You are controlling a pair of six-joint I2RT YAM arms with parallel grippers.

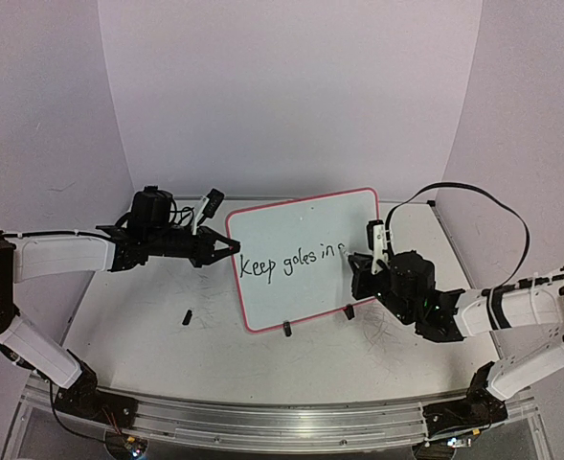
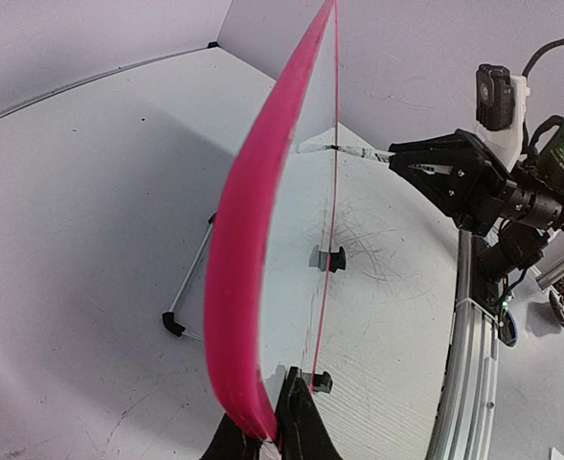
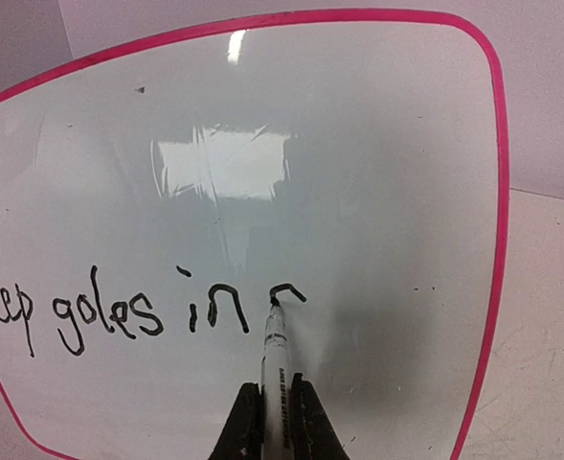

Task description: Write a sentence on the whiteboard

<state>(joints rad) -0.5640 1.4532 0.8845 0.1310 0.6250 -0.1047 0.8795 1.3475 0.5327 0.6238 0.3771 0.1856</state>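
Board: The whiteboard (image 1: 310, 225) is stood upright on two black clip feet (image 1: 286, 329) near the middle of the table (image 1: 147, 335), with its face turned towards the near side.
Writing: The sentence (image 3: 119, 311) is read as "Keep goles in", followed by one short hooked stroke. It is set low on the left two thirds of the board, and the right third is bare.
Left pincer: The left gripper (image 2: 267, 431) is clamped shut on the pink left edge of the board, below its upper corner, so the board is braced.
Right pincer: The right gripper (image 3: 278, 422) is closed tight around the barrel of the marker (image 3: 274, 355). The tip is laid against the board at the near end of the hooked stroke.
Step in hand: The first letter of the next word is judged to be under way.
Done well: Light, even pressure should be held, since the board is only propped and pinched. The baseline and slant of the written words should be matched. The tip should be lifted clear between letters.
Risk: The board could be pushed back or twisted if the marker is pressed too hard.
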